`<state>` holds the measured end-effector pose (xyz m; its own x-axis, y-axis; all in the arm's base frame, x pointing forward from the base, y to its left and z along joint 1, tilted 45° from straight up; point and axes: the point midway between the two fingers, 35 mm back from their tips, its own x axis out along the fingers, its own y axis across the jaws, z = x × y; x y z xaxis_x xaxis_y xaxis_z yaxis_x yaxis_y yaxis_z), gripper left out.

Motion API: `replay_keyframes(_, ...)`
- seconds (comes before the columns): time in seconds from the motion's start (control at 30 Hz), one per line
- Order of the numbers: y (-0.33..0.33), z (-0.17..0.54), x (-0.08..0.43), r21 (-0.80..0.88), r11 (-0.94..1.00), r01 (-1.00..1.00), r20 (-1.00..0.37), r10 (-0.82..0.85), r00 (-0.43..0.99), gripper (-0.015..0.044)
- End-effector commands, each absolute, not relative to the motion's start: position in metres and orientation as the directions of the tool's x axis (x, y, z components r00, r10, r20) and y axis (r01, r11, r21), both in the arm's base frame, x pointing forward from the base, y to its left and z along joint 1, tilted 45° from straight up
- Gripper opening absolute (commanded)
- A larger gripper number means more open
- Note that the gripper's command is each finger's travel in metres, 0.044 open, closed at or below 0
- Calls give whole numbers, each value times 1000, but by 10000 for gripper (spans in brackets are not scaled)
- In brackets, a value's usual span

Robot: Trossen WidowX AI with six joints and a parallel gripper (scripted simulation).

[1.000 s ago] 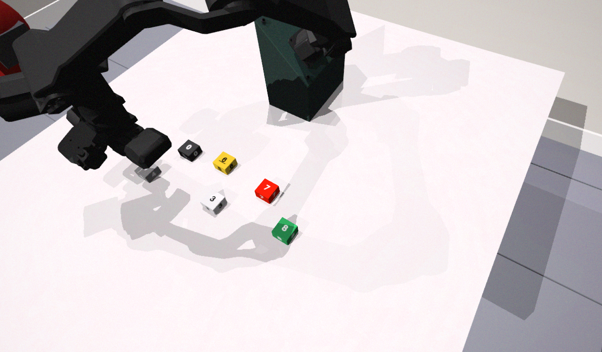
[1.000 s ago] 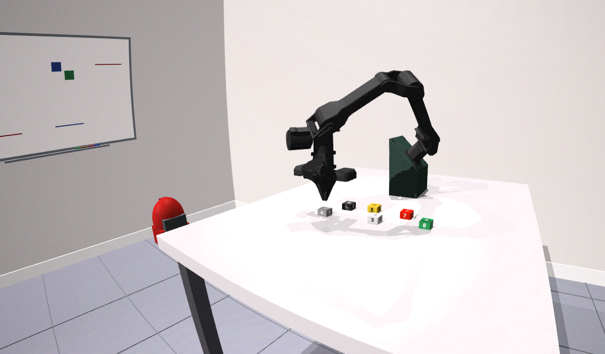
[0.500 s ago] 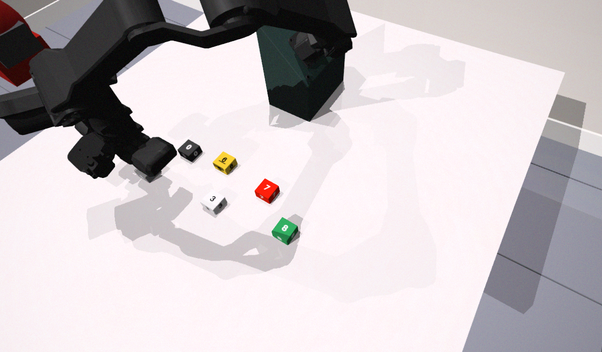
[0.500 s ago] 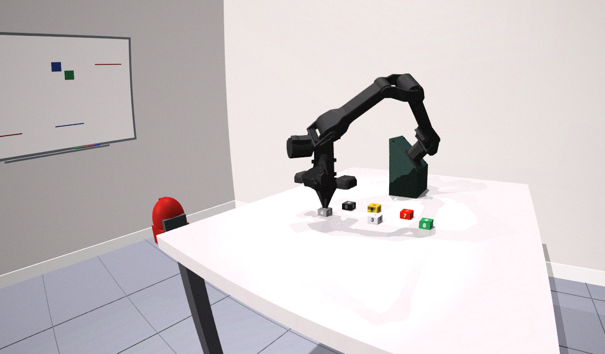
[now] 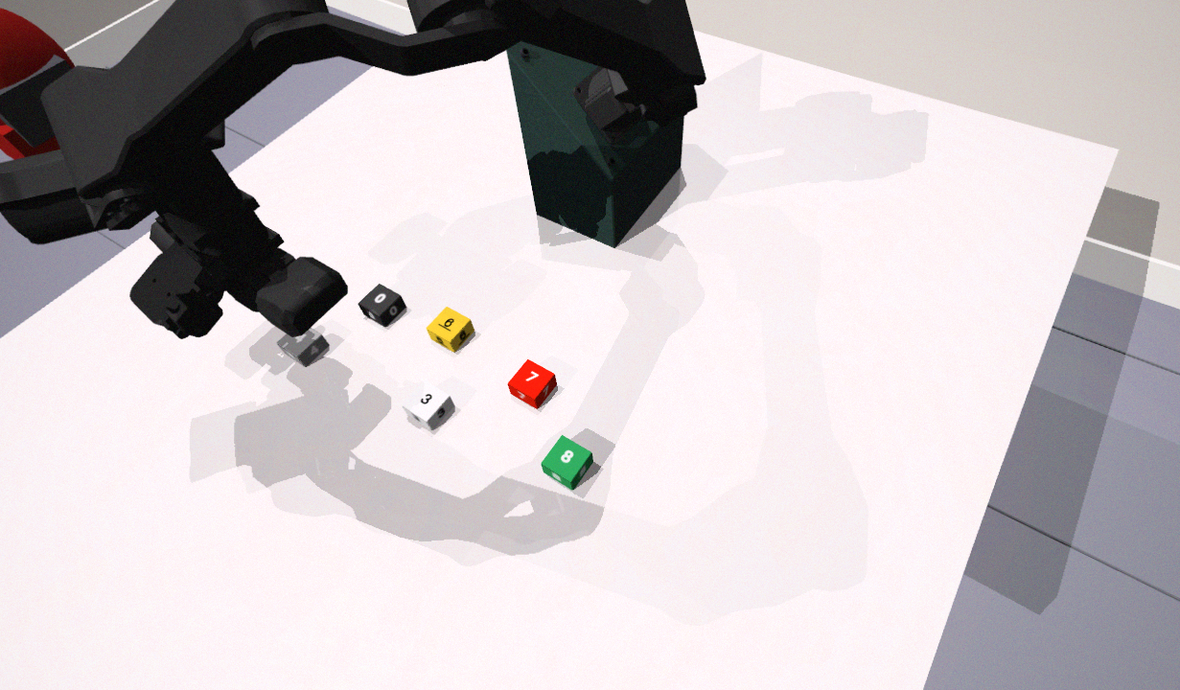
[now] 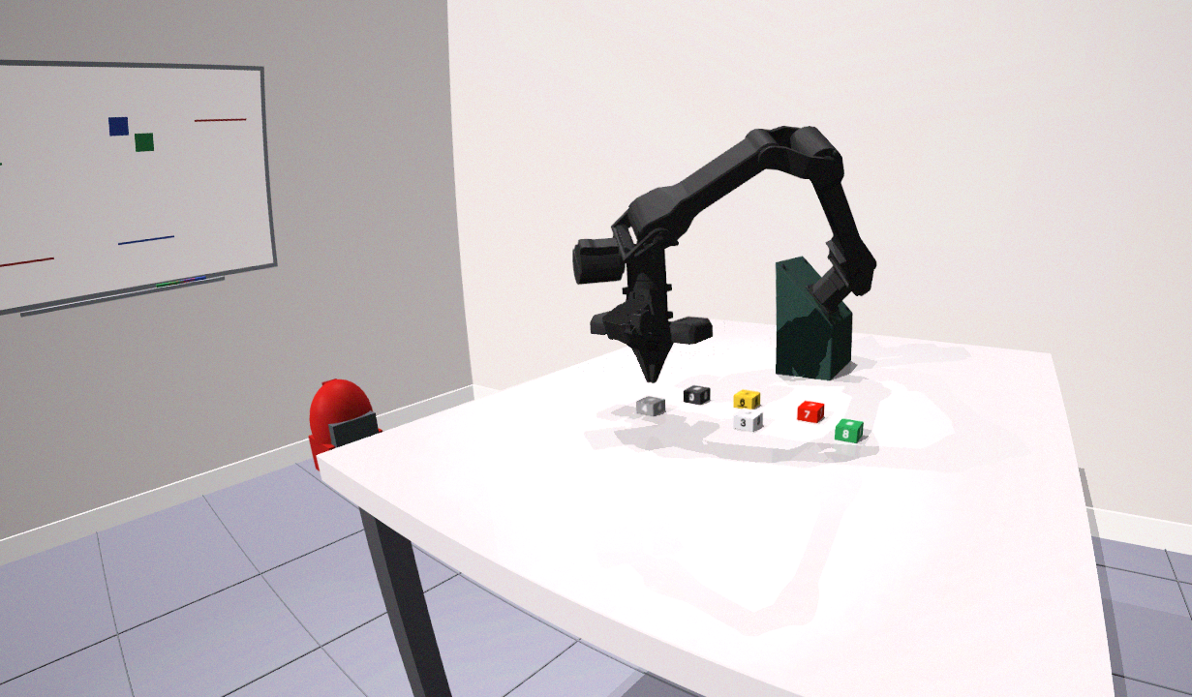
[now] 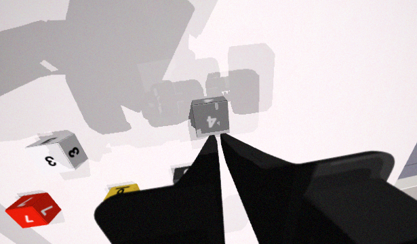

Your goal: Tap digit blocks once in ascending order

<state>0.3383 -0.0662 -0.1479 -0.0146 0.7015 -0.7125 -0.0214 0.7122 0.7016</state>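
Note:
My gripper (image 6: 653, 380) (image 7: 217, 139) is shut with nothing between its tips. It hangs a little above the grey block with 4 (image 5: 307, 349) (image 6: 651, 407) (image 7: 213, 116), apart from it in the exterior view. The black block with 0 (image 5: 381, 305) (image 6: 695, 395) (image 7: 180, 173) is partly hidden by a finger in the wrist view. The yellow block with 6 (image 5: 450, 329) (image 6: 746, 399) (image 7: 125, 190), white block with 3 (image 5: 428, 408) (image 6: 747, 421) (image 7: 73, 151), red block with 7 (image 5: 532, 383) (image 6: 809, 411) (image 7: 33, 210) and green block with 8 (image 5: 566, 462) (image 6: 848, 431) rest on the table.
The arm's dark green base (image 5: 576, 172) (image 6: 799, 338) stands at the back of the white table (image 5: 748, 652) (image 6: 582, 537). A red object (image 5: 18, 51) (image 6: 339, 407) is beyond the table's left edge. Arm shadows lie over and around the blocks.

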Motion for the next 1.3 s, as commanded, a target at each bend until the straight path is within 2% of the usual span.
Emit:
replay_keyframes(0.0, -87, -127, 343, 694, 719, -35, -720, 694, -13, 20)
replay_keyframes(0.1, -121, -92, 341, 693, 720, -35, -721, 693, -14, 20)
replay_keyframes(0.4, -122, -88, 340, 693, 720, -34, -720, 693, -14, 20)
replay_keyframes(0.9, -41, -10, 252, 698, 715, -29, -716, 698, -20, 20)
replay_keyframes(1.03, -39, -12, 251, 698, 715, -29, -716, 698, -20, 20)
replay_keyframes(1.27, 17, -67, 249, 701, 713, -30, -713, 701, -19, 20)
